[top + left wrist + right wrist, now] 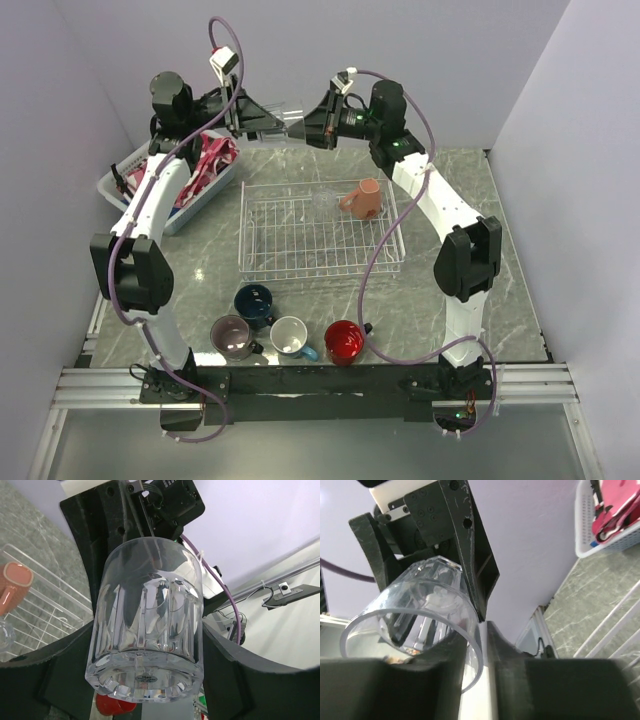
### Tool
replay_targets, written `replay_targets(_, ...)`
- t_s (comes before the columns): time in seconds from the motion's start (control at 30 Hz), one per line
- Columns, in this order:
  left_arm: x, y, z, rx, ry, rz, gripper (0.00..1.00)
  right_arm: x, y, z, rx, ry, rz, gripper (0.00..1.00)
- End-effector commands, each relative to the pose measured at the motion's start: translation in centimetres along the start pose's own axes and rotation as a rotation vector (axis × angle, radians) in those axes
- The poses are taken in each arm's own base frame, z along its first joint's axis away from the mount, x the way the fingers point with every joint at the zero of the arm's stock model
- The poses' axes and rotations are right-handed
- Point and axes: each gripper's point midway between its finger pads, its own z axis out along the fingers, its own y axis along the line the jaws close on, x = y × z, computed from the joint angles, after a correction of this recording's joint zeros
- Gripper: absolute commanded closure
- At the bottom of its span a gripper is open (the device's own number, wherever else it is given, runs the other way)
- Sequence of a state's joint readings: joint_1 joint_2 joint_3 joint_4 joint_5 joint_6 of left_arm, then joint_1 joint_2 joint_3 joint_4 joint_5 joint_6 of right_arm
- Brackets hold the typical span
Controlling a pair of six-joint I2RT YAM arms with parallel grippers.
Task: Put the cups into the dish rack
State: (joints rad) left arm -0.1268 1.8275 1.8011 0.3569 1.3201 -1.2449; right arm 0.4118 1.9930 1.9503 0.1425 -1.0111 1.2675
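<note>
Dish rack (300,240) lies flat at centre. L gripper (282,125), raised in air by rack's far side, clamps clear glass (147,630) by its sides. R gripper (476,640) straddles glass rim; can't tell if pinching. Salmon mug (362,199) sits in rack's far-R corner.
</note>
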Motion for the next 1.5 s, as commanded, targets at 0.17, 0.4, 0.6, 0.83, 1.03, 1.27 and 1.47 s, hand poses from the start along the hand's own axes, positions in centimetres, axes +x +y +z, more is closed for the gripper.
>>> replay_targets(0.17, -0.8, -0.9, -3.2, -0.084, -0.025, 0.093, 0.99, -0.4, 1.0, -3.4, 0.075, -0.073, -0.072, 0.35)
replay_targets(0.4, -1.3, 2.9, -5.5, -0.313, -0.026, 0.191, 0.99, -0.4, -2.7, -9.7, 0.277, -0.142, -0.047, 0.37)
replay_targets(0.6, 0.2, 9.2, -7.5, -0.655, 0.103, 0.288, 0.99, -1.3, -2.8, -16.1, 0.413, -0.289, -0.097, 0.46)
replay_targets(0.83, 5.7, 17.8, -9.1, -0.997, 0.460, 0.452, 0.99, 0.1, -2.1, -18.2, 0.476, -0.357, -0.137, 0.45)
replay_targets(1.03, 8.2, 21.1, -8.2, -1.099, 0.646, 0.533, 0.99, 2.1, -3.0, -19.4, 0.489, -0.367, -0.114, 0.44)
replay_targets(1.27, 11.8, 23.1, -5.9, -1.090, 0.787, 0.536, 0.99, 3.0, -2.9, -20.4, 0.486, -0.385, -0.120, 0.45)
replay_targets(1.47, 14.8, 25.4, -4.5, -1.085, 0.868, 0.538, 0.99, 3.9, -3.0, -21.0, 0.485, -0.398, -0.112, 0.45)
